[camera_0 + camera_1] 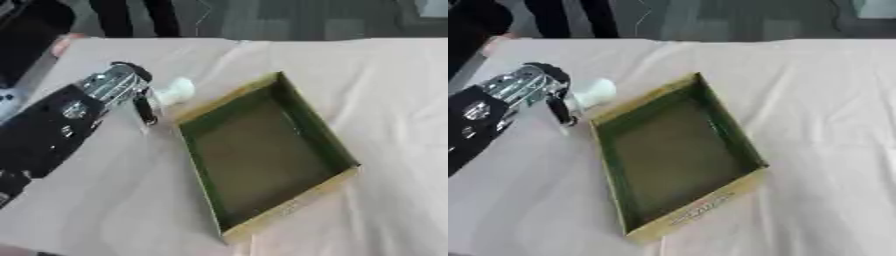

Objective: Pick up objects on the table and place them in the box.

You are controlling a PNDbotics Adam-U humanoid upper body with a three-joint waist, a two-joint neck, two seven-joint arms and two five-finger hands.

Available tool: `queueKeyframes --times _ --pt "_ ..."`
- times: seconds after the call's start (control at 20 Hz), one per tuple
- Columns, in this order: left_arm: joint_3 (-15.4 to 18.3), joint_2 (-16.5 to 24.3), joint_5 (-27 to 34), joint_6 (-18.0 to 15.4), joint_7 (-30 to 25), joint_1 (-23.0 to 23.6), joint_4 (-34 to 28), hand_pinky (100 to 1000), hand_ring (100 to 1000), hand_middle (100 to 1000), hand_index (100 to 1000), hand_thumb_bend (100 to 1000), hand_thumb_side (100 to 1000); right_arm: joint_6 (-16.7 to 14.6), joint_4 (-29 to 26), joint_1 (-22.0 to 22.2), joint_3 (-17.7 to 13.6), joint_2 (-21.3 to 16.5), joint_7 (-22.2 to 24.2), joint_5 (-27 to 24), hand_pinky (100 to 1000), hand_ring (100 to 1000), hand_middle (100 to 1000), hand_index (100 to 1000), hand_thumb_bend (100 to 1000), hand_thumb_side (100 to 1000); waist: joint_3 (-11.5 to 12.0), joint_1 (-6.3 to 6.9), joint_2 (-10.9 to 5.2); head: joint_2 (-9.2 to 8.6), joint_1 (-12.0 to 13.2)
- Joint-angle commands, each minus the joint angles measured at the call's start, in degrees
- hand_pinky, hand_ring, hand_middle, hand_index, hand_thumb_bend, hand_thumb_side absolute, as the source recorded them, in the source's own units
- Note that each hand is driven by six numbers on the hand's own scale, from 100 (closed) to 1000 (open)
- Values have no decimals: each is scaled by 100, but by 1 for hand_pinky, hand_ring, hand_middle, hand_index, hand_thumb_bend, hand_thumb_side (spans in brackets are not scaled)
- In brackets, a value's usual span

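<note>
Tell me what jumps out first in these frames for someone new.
The open green-lined box sits askew mid-table on the pale cloth, and nothing shows inside it. Just off its far-left corner, the robot's left hand, black and silver, comes in from the left with a small white object at its fingers; whether it is gripped cannot be told. The right hand is not in view.

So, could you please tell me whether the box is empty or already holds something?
Empty: the box shows only its bare brown floor. The white object sits outside, by the left hand.
</note>
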Motion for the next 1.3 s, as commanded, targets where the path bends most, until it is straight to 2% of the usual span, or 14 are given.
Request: queueKeyframes --times 0.05,0.15,0.2,0.25,0.35,0.5,0.7,1.3 --pt "27 118 -26 169 -146 -18 103 326 361 387 354 100 394 9 -75 -150 -10 -10 17 -33 457 382 377 475 100 1000 3 -11 -70 -3 51" --pt "20 115 -48 152 -146 -18 122 225 262 309 297 100 335 14 -75 -149 -12 -9 19 -40 457 382 377 475 100 1000 3 -10 -73 -3 53" --pt "22 116 -69 136 -146 -25 100 150 181 250 267 100 257 16 -75 -148 -13 -10 21 -44 457 382 377 475 100 1000 5 -10 -73 -3 54" --pt "27 118 -89 118 -146 -29 65 100 108 197 247 100 238 17 -75 -147 -14 -11 22 -46 457 382 377 475 100 1000 6 -11 -74 -3 55" --pt "57 126 -97 55 -146 -61 -157 100 100 100 201 100 200 20 -75 -144 -17 -14 26 -50 457 382 377 475 100 1000 11 -12 -76 -3 58" --pt "162 198 -249 -30 -146 -127 -849 100 100 100 154 100 132 23 -75 -138 -20 -21 31 -54 457 382 377 475 100 1000 23 -12 -80 -3 54" --pt "334 294 -471 7 8 -145 -1833 100 100 100 139 100 121 24 -75 -130 -26 -33 36 -54 457 382 377 475 100 1000 39 -12 -84 -3 54" --pt "405 422 -236 254 969 -172 -2245 100 100 100 138 100 123 33 -75 -102 -34 -61 35 -40 457 382 377 475 100 1000 79 0 -118 -3 21"
